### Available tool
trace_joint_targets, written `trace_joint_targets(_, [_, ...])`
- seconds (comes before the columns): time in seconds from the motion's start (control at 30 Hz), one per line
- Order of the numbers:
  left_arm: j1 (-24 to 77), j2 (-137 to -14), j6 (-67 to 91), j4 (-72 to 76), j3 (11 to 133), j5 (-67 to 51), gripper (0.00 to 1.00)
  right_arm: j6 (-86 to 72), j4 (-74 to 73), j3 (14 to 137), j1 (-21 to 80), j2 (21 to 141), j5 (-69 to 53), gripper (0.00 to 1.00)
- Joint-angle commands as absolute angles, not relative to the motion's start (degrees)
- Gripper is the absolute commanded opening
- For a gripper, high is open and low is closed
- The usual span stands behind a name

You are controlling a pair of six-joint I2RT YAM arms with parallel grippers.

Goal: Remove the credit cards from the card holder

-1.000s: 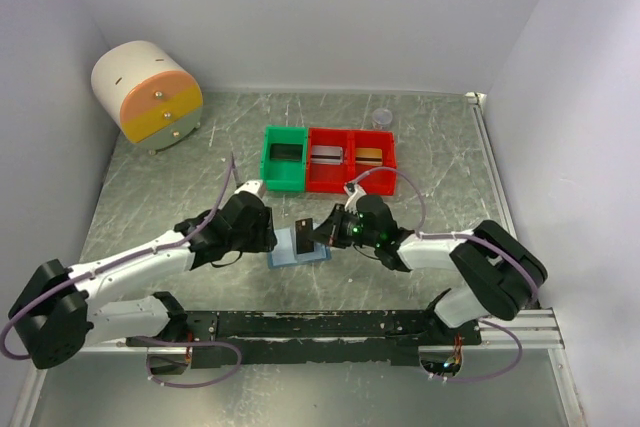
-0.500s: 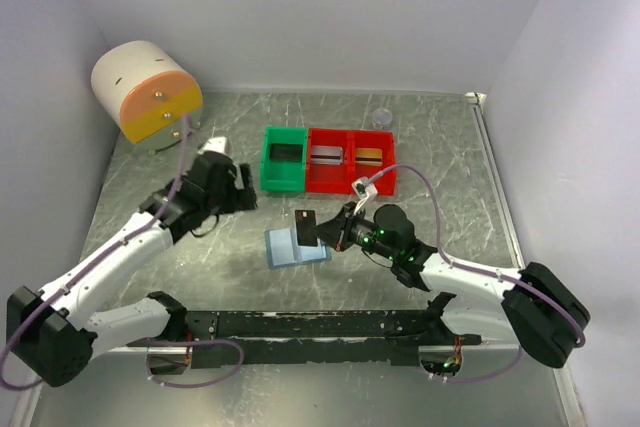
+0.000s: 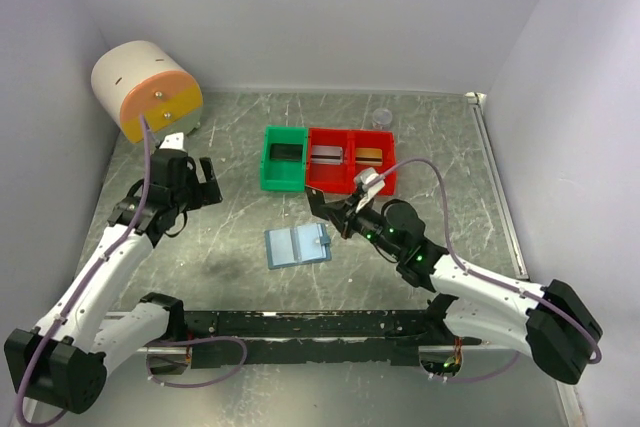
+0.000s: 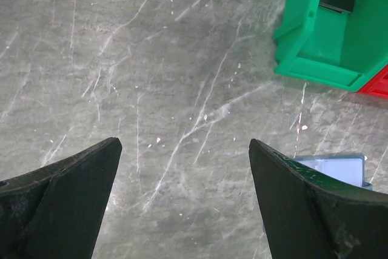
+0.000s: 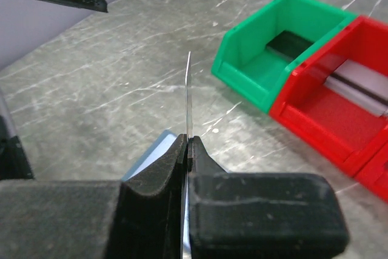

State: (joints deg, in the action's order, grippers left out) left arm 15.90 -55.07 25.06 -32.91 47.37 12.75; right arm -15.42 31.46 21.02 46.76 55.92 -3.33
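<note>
The card holder (image 3: pixel 298 245) lies open mid-tabletop (image 3: pixel 450 177), nearer the front edge. Over its far right corner the right gripper (image 5: pixel 187 144) pinches the held card (image 5: pixel 188 89) edge-on. The left gripper (image 4: pixel 183 144) gapes wide, empty, near the left edge. Farther back sit 1 green bin (image 3: pixel 282 181) and 2 red bins (image 3: pixel 335 183), with the binned cards (image 3: pixel 326 155) inside, 1 each.

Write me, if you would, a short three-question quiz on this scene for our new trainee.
1. True or false: the right arm's jaws are shut on a thin card.
2. Pick one: the card holder lies A) inside a bin, B) flat on the table, C) between the left arm's jaws.
3. Fill in the blank: the left arm's jaws stand ___, with nothing between them.
Key: 1 true; 2 B; 3 open.
</note>
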Motion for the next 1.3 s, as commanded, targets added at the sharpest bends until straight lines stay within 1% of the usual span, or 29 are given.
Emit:
trace_joint_targets(0.0, [15.64,-53.13,23.91,-31.5,47.15,14.38,0.99,-2.35,30.1,25.6,47.03,58.36,0.16,0.0])
trace_joint_targets(0.17, [15.64,-53.44,23.57,-32.94,47.97,14.54,0.99,3.96,23.56,34.65,47.04,66.58,6.26,0.0])
trace_joint_targets(0.27, [15.64,-53.32,23.3,-33.23,48.27,15.34,0.99,9.63,20.57,41.1,47.09,72.62,5.8,0.0])
trace_joint_targets(0.33, [15.64,-53.15,23.36,-33.63,48.53,15.92,0.99,13.95,14.69,47.12,47.58,76.99,5.96,0.0])
trace_joint_targets(0.4, [15.64,-52.73,23.53,-34.05,48.7,16.64,0.99,19.48,9.52,53.68,49.54,81.72,9.72,0.0])
trace_joint_targets(0.5, [15.64,-51.47,23.9,-34.45,48.68,18.37,0.99,26.67,8.22,59.85,51.33,87.53,14.79,0.0])
trace_joint_targets(0.63, [15.57,-48.79,24.15,-34.17,48.18,20.46,0.99,30.78,8.35,65.76,51.51,93.16,15.96,0.0])
trace_joint_targets(0.83, [15.56,-43.52,25.07,-33.06,46.72,23.74,0.99,35.65,3.5,75.05,51.48,103.25,15.83,0.0])
trace_joint_targets(0.93, [15.47,-41.88,25.1,-32.32,46.09,24.27,0.99,39.26,2.6,77.62,51.29,107.7,16.44,0.0])
trace_joint_targets(1.1, [15.47,-41.71,24.96,-32.21,46.16,23.52,0.99,40.6,-0.25,82.92,50.52,113.79,17.43,0.0])
trace_joint_targets(1.23, [15.47,-42.71,24.88,-32.72,46.67,22.84,0.99,42.16,0.63,84.35,49.46,115.39,17.36,0.0])
trace_joint_targets(1.27, [15.47,-43.0,24.87,-32.82,46.81,22.63,0.99,42.59,0.63,84.64,49.26,117.42,17.54,0.0])
